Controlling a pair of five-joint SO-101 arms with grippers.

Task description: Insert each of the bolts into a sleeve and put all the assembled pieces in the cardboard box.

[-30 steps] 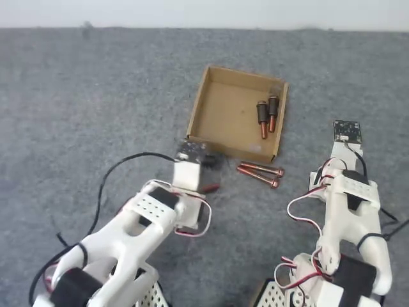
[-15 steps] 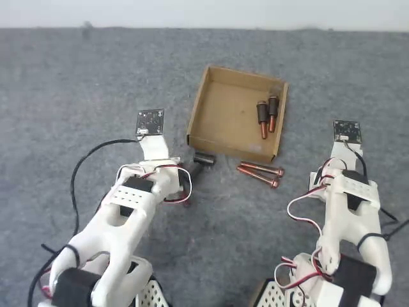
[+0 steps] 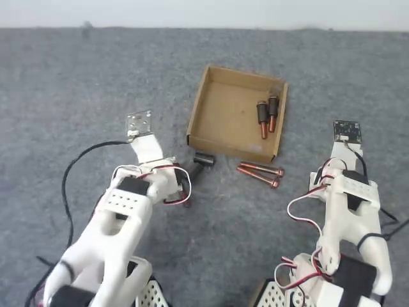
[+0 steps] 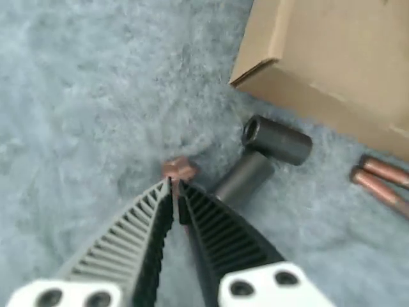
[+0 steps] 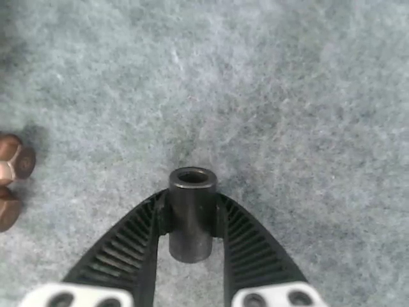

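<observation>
My left gripper (image 4: 174, 187) is shut, its tips empty near the copper head of a bolt (image 4: 179, 169). Just beside it a dark sleeve (image 4: 244, 178) lies on the carpet, with a second sleeve (image 4: 278, 138) touching its far end near the cardboard box (image 4: 332, 70). In the high view these sleeves (image 3: 203, 158) lie in front of the box (image 3: 199, 109), which holds two assembled pieces (image 3: 267, 115). Two loose bolts (image 3: 259, 171) lie side by side in front of the box. My right gripper (image 5: 192, 199) is shut on a black sleeve (image 5: 191, 214), its bore facing the camera.
Grey carpet covers the whole table (image 3: 77, 77). The left arm (image 3: 128, 204) and the right arm (image 3: 348, 198) stand at the near edge. In the right wrist view the heads of the two loose bolts (image 5: 13, 165) show to one side of the held sleeve.
The left arm has swung away from the box's front wall toward the left, uncovering the sleeves on the carpet. The right arm has kept still.
</observation>
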